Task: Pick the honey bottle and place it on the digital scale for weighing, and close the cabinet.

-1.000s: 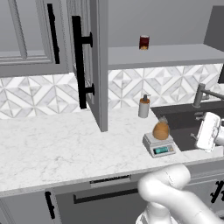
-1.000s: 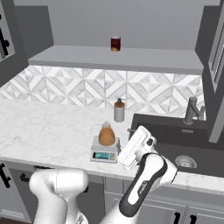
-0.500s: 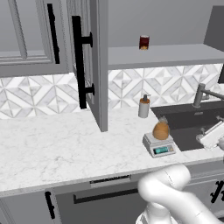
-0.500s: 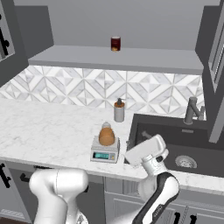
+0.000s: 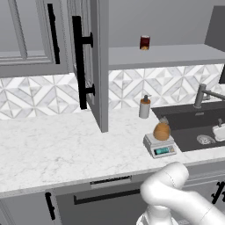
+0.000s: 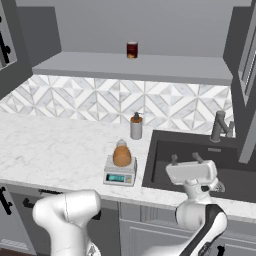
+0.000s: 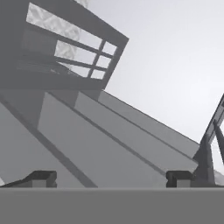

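Bottle (image 6: pixel 122 155) on scale (image 6: pixel 120 174); gripper (image 6: pixel 183 159) empty

Jaws spread wide over the sink (image 6: pixel 165 150), apparently touching nothing; cabinet (image 5: pixel 97 66) door open.

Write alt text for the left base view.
A honey bottle sits on a small scale on a marble counter beside a dark sink. An upper cabinet door stands open above, and a soap pump stands by the wall.

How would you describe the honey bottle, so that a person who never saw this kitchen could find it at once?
Start at the dark sink set into the white marble counter. Just to its left, near the counter's front edge, sits a small grey-white digital scale with a teal display, and the honey bottle stands on its plate. It is squat, rounded and amber-orange, unlike the taller pale soap dispenser behind it.
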